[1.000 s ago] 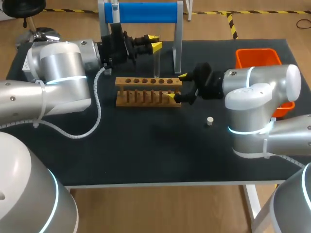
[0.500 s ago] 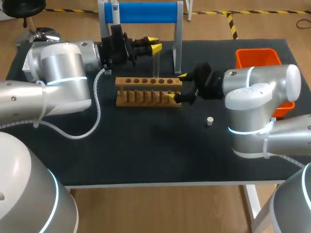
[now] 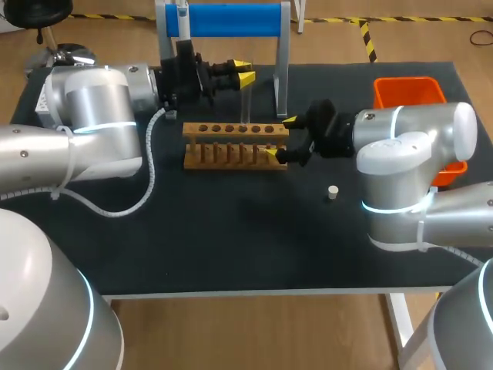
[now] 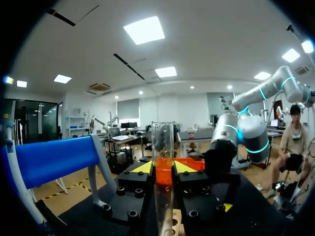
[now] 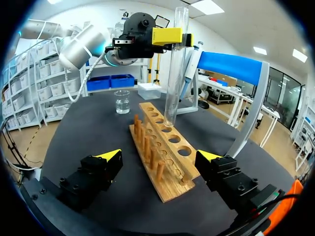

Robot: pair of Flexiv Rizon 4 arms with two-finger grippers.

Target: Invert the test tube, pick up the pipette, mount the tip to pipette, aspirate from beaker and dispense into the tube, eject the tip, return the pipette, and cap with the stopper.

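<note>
A clear test tube (image 3: 246,102) stands upright with my left gripper (image 3: 243,71) shut on its upper part. In the left wrist view the tube (image 4: 163,147) rises between the yellow tips of the left gripper (image 4: 163,167). Its lower end hangs just over a hole of the wooden rack (image 3: 235,143), as the right wrist view shows for the tube (image 5: 175,69) and rack (image 5: 163,153). My right gripper (image 3: 279,137) is open at the rack's right end, one finger on either side; the right gripper (image 5: 158,158) holds nothing. The pipette (image 3: 182,17) hangs on the blue stand.
A small white stopper (image 3: 333,192) lies on the mat right of the rack. A glass beaker (image 5: 121,102) stands beyond the rack's far end. An orange bin (image 3: 408,92) sits at the back right. The blue stand (image 3: 231,19) rises just behind the tube.
My left gripper has crept slightly down with the tube. The right arm has kept still.
</note>
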